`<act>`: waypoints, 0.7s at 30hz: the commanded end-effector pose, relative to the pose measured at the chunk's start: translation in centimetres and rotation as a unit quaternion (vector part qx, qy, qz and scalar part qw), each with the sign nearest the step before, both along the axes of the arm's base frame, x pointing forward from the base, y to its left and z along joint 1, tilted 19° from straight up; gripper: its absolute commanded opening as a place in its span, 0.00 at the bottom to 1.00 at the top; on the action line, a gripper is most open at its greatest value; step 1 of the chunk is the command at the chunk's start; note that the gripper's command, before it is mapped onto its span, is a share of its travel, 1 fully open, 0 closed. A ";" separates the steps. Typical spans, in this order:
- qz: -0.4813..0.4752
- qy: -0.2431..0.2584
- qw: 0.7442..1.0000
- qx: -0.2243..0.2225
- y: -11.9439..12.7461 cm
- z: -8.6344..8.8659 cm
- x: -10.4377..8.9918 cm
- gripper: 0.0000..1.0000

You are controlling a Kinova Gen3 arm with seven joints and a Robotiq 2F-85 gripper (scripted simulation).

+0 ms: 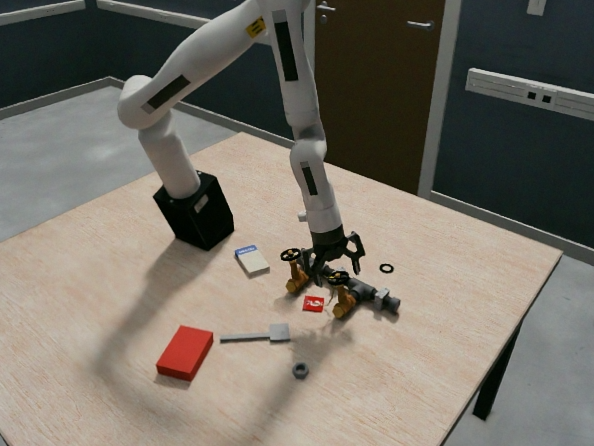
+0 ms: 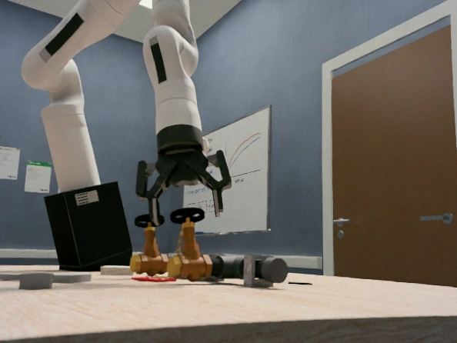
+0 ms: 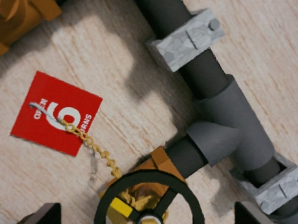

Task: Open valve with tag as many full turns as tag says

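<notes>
Two brass valves with black handwheels stand on a dark grey pipe [image 1: 367, 290]. The near valve [image 1: 342, 297] has a thin chain to a red tag [image 1: 313, 303] lying flat on the table; in the wrist view the tag [image 3: 55, 113] reads "OPEN 6 TURNS". The far valve [image 1: 295, 272] has no tag. My gripper [image 1: 336, 270] is open and empty, fingers pointing down on either side of the near valve's handwheel [image 2: 187, 215], level with it or just above. That handwheel shows at the bottom of the wrist view [image 3: 147, 200] with a yellow mark on a spoke.
A small white card with a blue header [image 1: 252, 259] lies left of the valves. A black ring [image 1: 384, 271] lies to the right. A red block [image 1: 185, 351], a grey flat tool [image 1: 257, 334] and a grey nut [image 1: 300, 367] lie nearer the front. The arm's black base [image 1: 194, 210] stands at the back left.
</notes>
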State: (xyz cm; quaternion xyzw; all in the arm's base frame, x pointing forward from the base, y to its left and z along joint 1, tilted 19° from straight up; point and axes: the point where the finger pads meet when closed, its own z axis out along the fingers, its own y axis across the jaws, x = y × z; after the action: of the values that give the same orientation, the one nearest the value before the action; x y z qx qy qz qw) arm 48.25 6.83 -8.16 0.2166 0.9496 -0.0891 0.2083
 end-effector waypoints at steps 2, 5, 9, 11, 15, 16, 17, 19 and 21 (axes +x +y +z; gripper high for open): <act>-0.127 -0.040 0.990 0.049 0.1 0.0 0.0 1.00; -0.197 -0.060 0.975 0.077 0.1 0.0 0.0 1.00; -0.273 -0.082 0.952 0.107 0.1 0.0 0.0 1.00; -0.289 -0.087 0.947 0.113 0.1 0.0 0.0 1.00; -0.327 -0.098 0.931 0.129 0.1 0.0 0.0 1.00; -0.338 -0.101 0.926 0.133 0.1 0.0 0.0 1.00; -0.347 -0.104 0.922 0.137 0.1 0.0 0.0 1.00; -0.362 -0.108 0.915 0.143 0.1 0.0 0.0 1.00; -0.372 -0.111 0.910 0.147 0.1 0.0 0.0 1.00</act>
State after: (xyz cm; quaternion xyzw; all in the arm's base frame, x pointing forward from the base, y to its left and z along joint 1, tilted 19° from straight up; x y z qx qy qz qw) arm 48.24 6.89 -8.17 0.5824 0.7798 0.0019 0.2296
